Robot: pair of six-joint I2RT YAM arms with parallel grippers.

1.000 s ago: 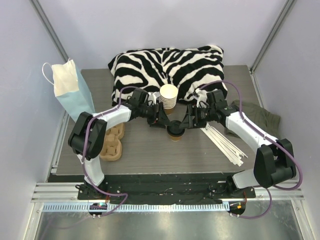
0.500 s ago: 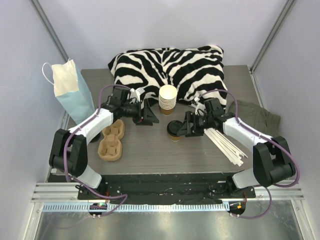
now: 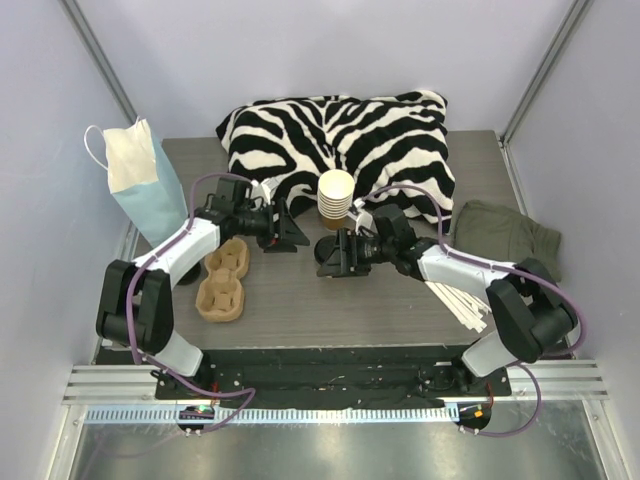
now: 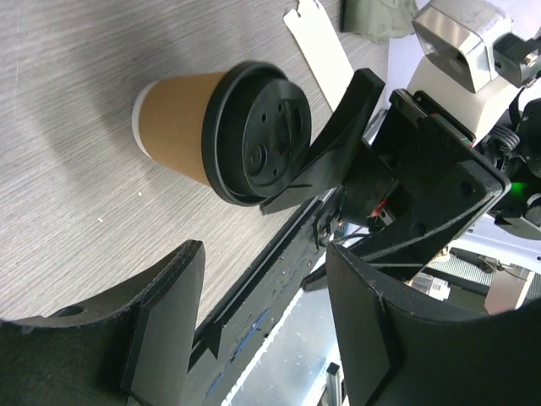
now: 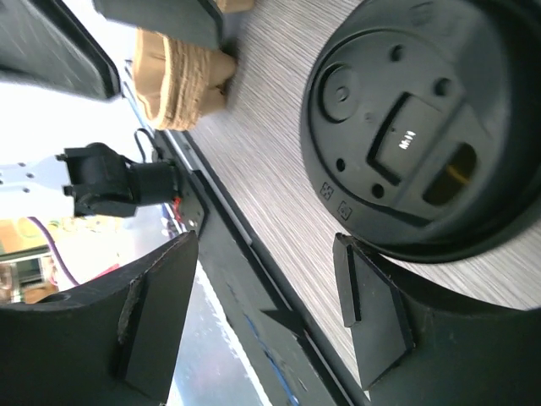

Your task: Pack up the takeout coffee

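Note:
The takeout coffee [image 3: 327, 249], a tan paper cup with a black lid, stands on the grey table in front of the stack of cups. The left wrist view shows its side and lid [image 4: 228, 131]. My right gripper [image 3: 334, 258] is open beside it. In the right wrist view the lid [image 5: 423, 144] lies just past one fingertip [image 5: 363, 288], outside the gap of that gripper [image 5: 266, 245]. My left gripper [image 3: 290, 232] is open and empty, a short way left of the cup, with only table edge between its fingers [image 4: 266, 254].
A stack of lidless paper cups [image 3: 336, 195] stands before a zebra pillow [image 3: 340, 125]. A brown cup carrier [image 3: 222, 280] lies at front left, also seen in the right wrist view [image 5: 182, 72]. A blue paper bag [image 3: 140, 185] stands left. White sticks [image 3: 455, 295] and green cloth [image 3: 505, 235] lie right.
Both grippers were together at the cup a second ago. The left gripper has drawn back to the left. The right gripper and the cup have shifted a little left.

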